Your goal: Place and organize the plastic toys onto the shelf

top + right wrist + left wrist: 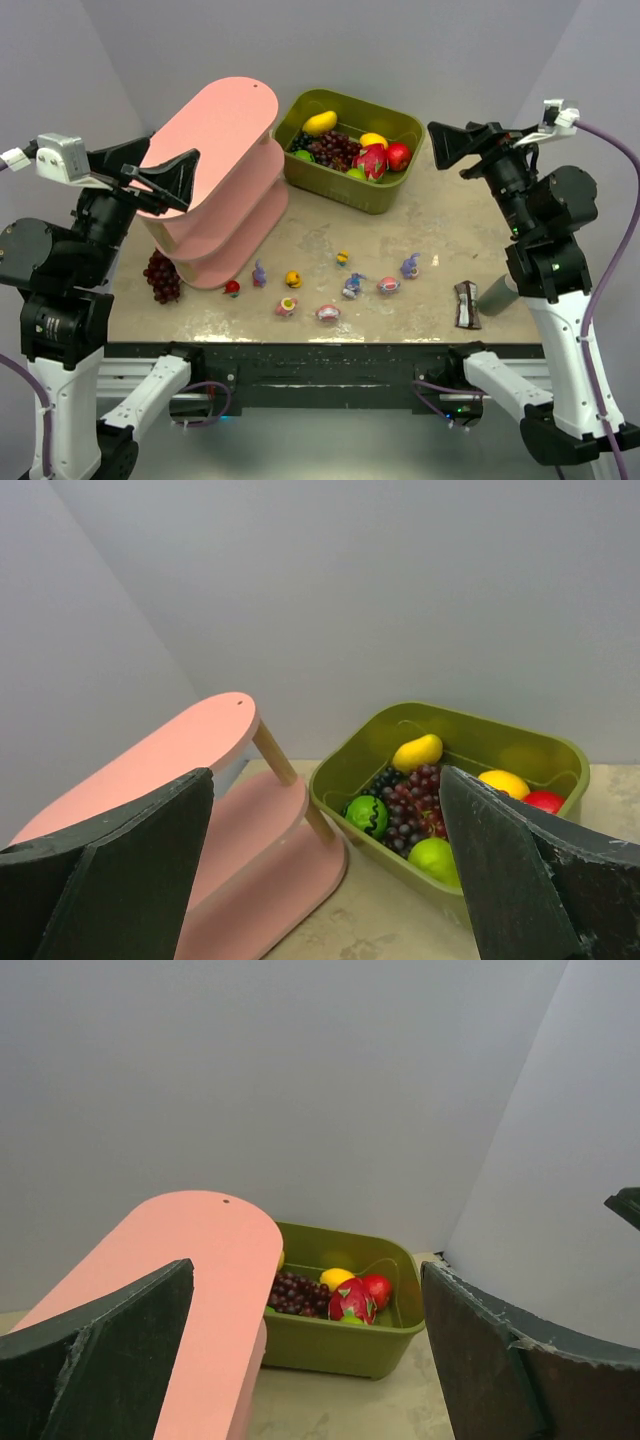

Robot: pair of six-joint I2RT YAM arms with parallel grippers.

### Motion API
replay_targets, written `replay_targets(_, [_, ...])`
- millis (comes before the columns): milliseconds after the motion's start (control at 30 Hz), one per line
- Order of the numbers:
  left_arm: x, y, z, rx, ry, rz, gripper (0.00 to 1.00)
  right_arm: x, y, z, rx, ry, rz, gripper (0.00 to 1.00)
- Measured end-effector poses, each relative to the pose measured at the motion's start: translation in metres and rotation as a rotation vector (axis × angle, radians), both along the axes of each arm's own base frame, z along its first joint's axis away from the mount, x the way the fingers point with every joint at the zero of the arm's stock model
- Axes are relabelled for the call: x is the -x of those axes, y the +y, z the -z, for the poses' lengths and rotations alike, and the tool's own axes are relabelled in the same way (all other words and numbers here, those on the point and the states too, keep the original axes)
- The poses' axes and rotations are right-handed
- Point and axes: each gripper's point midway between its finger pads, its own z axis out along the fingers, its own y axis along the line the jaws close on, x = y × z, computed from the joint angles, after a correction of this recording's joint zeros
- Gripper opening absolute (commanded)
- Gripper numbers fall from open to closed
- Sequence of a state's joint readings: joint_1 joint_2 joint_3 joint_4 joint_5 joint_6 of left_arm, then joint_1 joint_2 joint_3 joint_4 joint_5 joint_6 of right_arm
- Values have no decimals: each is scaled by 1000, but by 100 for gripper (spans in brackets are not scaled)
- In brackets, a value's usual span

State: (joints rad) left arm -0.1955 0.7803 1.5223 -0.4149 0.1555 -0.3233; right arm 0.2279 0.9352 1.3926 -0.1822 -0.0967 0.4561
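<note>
From above, the plastic toys (353, 286) lie scattered in a loose band running 9 to 3 o'clock across the near tabletop (420, 230). None is on the pink shelf (215, 130), whose long axis runs 7 to 1 o'clock. The left hand (185, 182), spread and empty, hovers by the shelf's top board with the toys at its 5 o'clock. The right hand (440, 148), also spread and empty, has them at 7 o'clock. The left arm looks nearer the shelf-side toys. In the left wrist view, parted fingers (110, 1360) frame the shelf top and the olive bin (340, 1335), with no toys visible. The right wrist view shows the same.
</note>
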Motion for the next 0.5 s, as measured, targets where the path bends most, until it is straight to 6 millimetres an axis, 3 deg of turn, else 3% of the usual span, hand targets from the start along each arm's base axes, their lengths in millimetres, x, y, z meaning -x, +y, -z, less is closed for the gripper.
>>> replay_targets(200, [-6, -2, 17, -11, 38, 1, 99, 7, 1, 14, 36, -9, -13, 99])
replay_targets(400, [-8, 0, 52, -51, 100, -8, 100, 8, 18, 55, 82, 23, -109, 99])
replay_targets(500, [-5, 0, 75, -84, 125, -8, 100, 3, 35, 74, 97, 53, -185, 99])
